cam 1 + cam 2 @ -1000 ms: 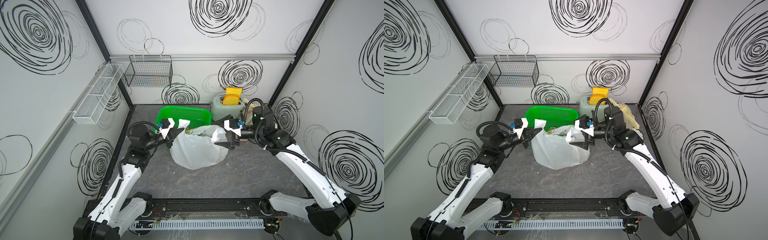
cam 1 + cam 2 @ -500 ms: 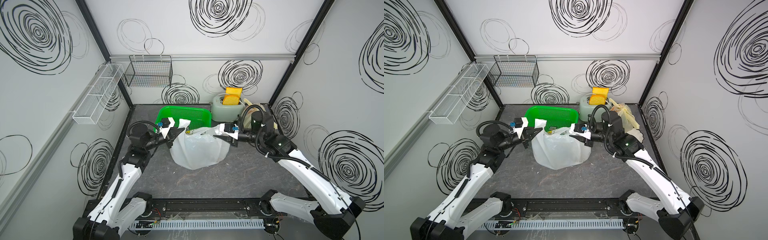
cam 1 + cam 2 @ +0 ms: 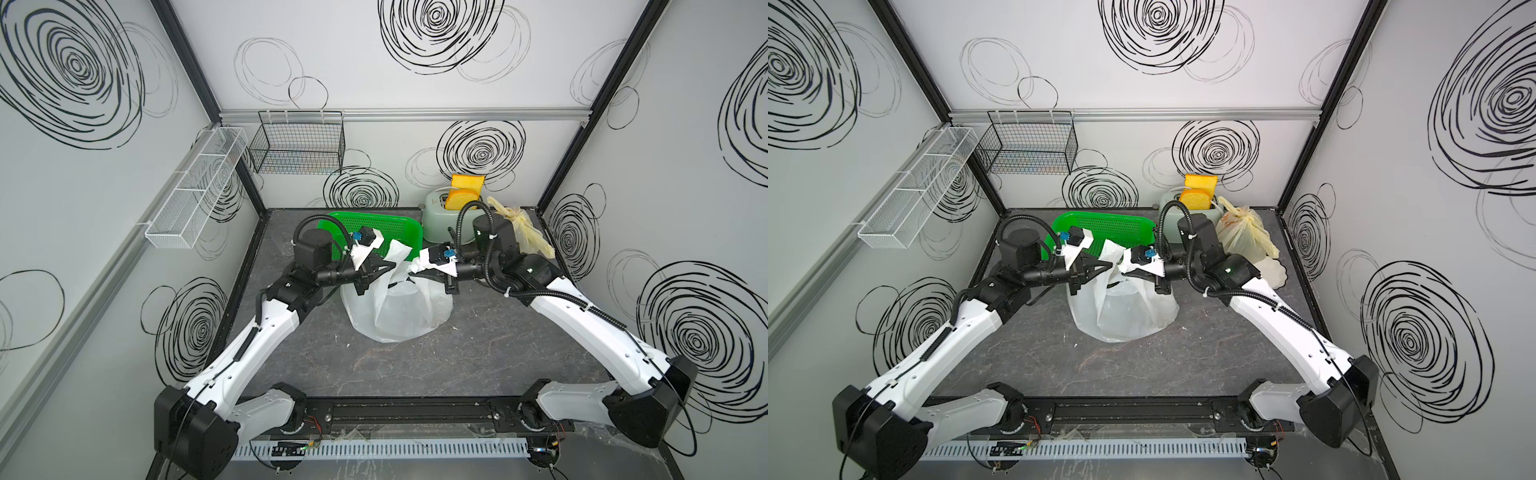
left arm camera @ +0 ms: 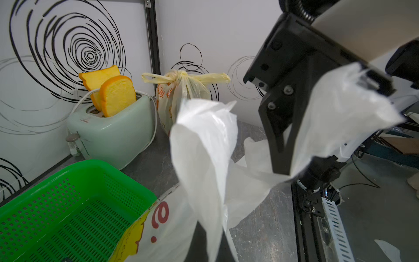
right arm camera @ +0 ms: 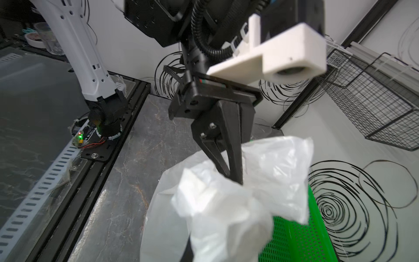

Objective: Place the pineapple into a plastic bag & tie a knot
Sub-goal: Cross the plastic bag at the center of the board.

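Note:
The white plastic bag point(image 3: 399, 307) point(image 3: 1125, 309) stands mid-table with its two handles drawn up and close together. My left gripper point(image 3: 388, 266) point(image 3: 1106, 264) is shut on the left handle point(image 4: 204, 147), which drapes over its tips point(image 4: 210, 249). My right gripper point(image 3: 413, 272) point(image 3: 1123, 270) is shut on the right handle point(image 5: 226, 211), bunched around its jaws point(image 5: 217, 245). The two grippers' tips nearly meet above the bag's mouth. The pineapple is hidden, and the bag's white film shows nothing inside.
A green basket point(image 3: 374, 224) sits right behind the bag. A mint toaster point(image 3: 438, 220) with bread slices and a knotted yellow bag point(image 3: 519, 228) stand at the back right. A flat white thing with a wavy edge lies by the right wall. Wire baskets point(image 3: 299, 149) hang on the walls.
My right gripper moved left to the bag and went from open to shut on the right handle. The bag's mouth has drawn together. The left arm moved right, toward the right gripper.

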